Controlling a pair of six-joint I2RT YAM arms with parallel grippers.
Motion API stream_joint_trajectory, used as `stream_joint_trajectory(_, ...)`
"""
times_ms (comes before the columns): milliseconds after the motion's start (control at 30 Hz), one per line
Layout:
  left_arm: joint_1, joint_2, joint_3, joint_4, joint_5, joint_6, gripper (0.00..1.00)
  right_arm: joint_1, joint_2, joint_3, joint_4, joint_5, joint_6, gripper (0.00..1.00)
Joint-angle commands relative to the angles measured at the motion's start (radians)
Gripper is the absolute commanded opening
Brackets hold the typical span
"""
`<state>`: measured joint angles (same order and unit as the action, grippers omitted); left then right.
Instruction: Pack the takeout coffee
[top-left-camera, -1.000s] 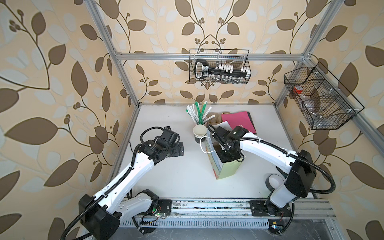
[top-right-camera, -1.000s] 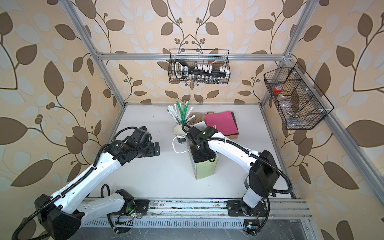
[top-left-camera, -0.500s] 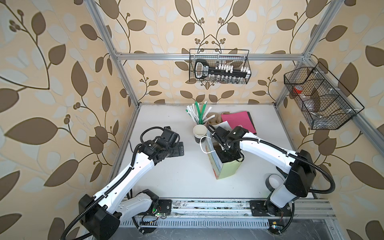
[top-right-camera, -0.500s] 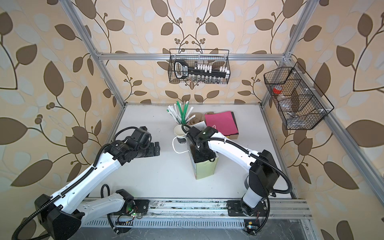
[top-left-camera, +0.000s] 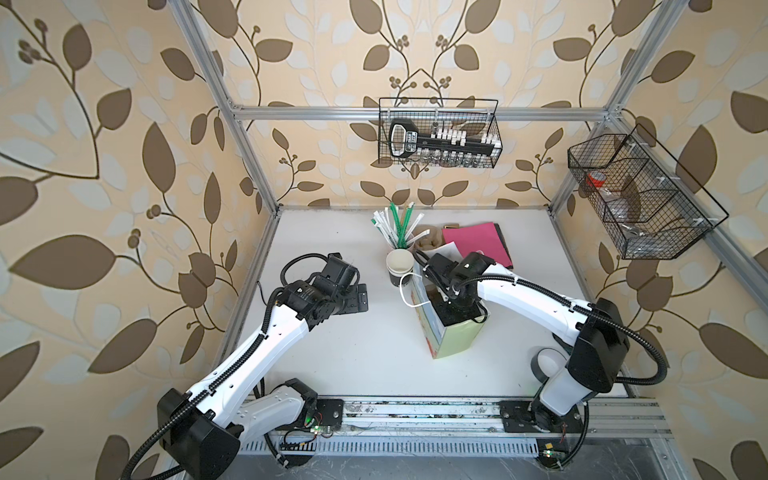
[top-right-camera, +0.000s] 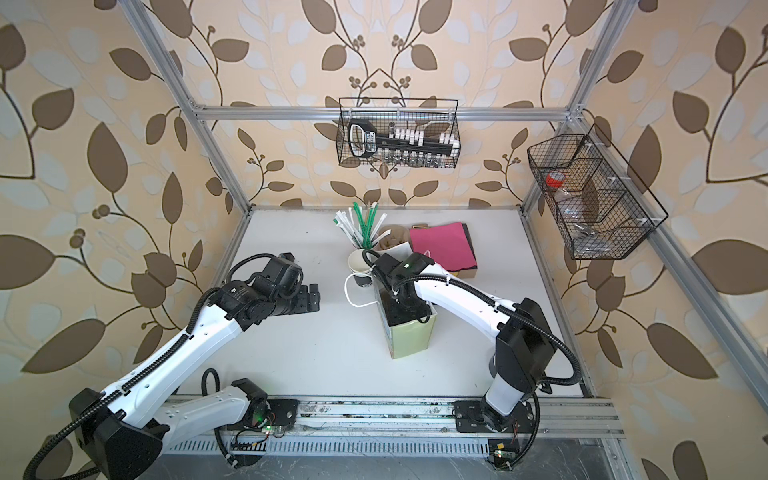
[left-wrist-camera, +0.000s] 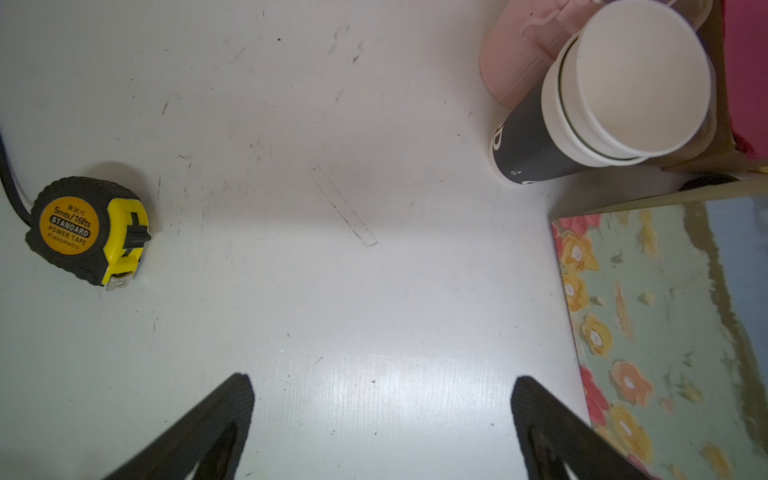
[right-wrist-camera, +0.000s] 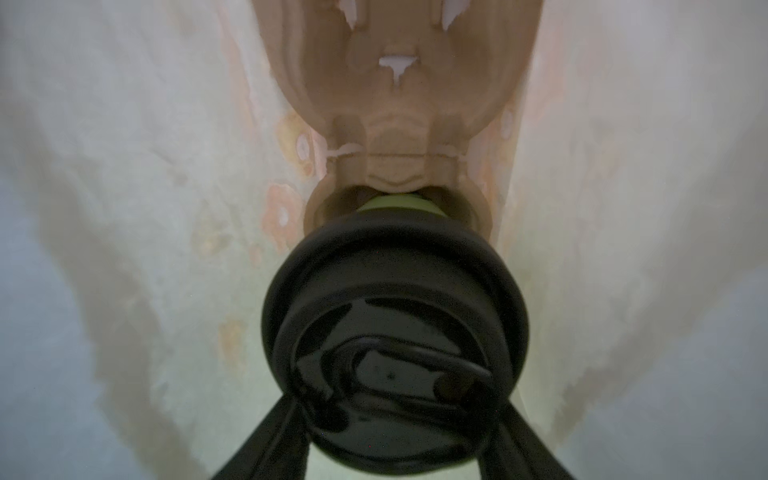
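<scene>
The takeout coffee (right-wrist-camera: 395, 332), a light-green cup under a round black lid, stands inside the light-green paper bag (top-left-camera: 457, 345) (top-right-camera: 411, 336), seated in a hole of a brown pulp cup carrier (right-wrist-camera: 399, 104). My right gripper (right-wrist-camera: 399, 403) reaches down into the bag (top-left-camera: 455, 309). Its fingers (right-wrist-camera: 274, 436) lie against both sides of the lid with no gap showing. In both top views the cup is hidden by the bag and the arm. My left gripper (top-left-camera: 361, 297) (top-right-camera: 313, 297) (left-wrist-camera: 382, 386) hovers open and empty over bare table, left of the bag's flowered side (left-wrist-camera: 665, 332).
Stacked lidless cups (top-left-camera: 400, 266) (left-wrist-camera: 623, 83) stand just behind the bag, beside a cup of straws (top-left-camera: 397, 224) and pink sheets (top-left-camera: 478, 243). A yellow tape measure (left-wrist-camera: 87, 230) lies under the left arm. Wire baskets (top-left-camera: 438, 137) (top-left-camera: 640, 195) hang on the walls.
</scene>
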<state>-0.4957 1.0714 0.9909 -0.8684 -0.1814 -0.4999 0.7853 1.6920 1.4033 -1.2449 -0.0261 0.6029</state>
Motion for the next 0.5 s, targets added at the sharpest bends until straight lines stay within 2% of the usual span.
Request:
stream_joint_trajectory(0,0.009,-0.008,0.018,-0.007,0.005,0.012,0.99,-0.001,0.155,-0.085,0.067,0.010,-0.015,0.63)
stream_joint_trajectory(467,0.009,-0.004,0.020,-0.007,0.006,0.012,0.99,0.002,0.136,-0.043,0.045,0.008,-0.021,0.73)
